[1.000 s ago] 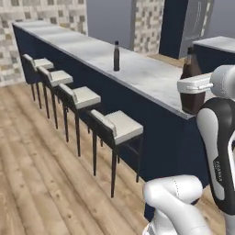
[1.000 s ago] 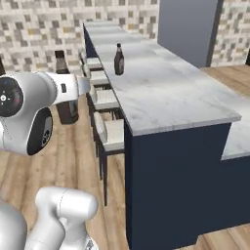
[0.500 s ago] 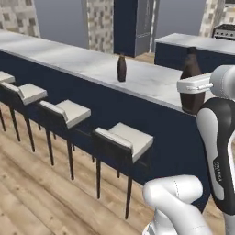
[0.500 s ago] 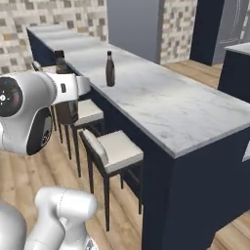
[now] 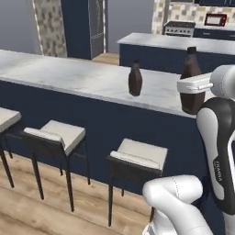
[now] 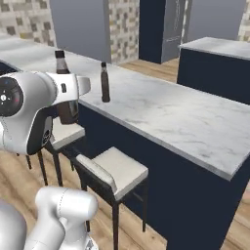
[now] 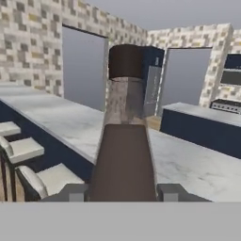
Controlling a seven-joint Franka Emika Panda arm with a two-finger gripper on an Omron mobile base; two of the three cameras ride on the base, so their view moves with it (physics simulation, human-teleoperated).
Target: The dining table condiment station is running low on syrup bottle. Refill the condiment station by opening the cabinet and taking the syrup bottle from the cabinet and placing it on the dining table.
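Hand view: the claw (image 7: pixel 121 192) grips the small dark brown pear-shaped syrup bottle (image 7: pixel 123 162) low on its belly, upright, short of the white marble tabletop (image 7: pixel 188 164). Probably rigid, smooth, slippery; belly hold suits. Its twin bottle (image 5: pixel 135 79) stands beyond.

Arm raised upright, hand (image 7: pixel 122 192) level, fingers (image 7: pixel 75 192) clamped round syrup bottle (image 7: pixel 123 155).

Cushioned stools (image 5: pixel 137 156), marble-topped island (image 5: pixel 183 43), stove (image 5: pixel 179 27), microwave (image 5: pixel 215 19).

"FRANKA" on arm (image 5: pixel 221 170)
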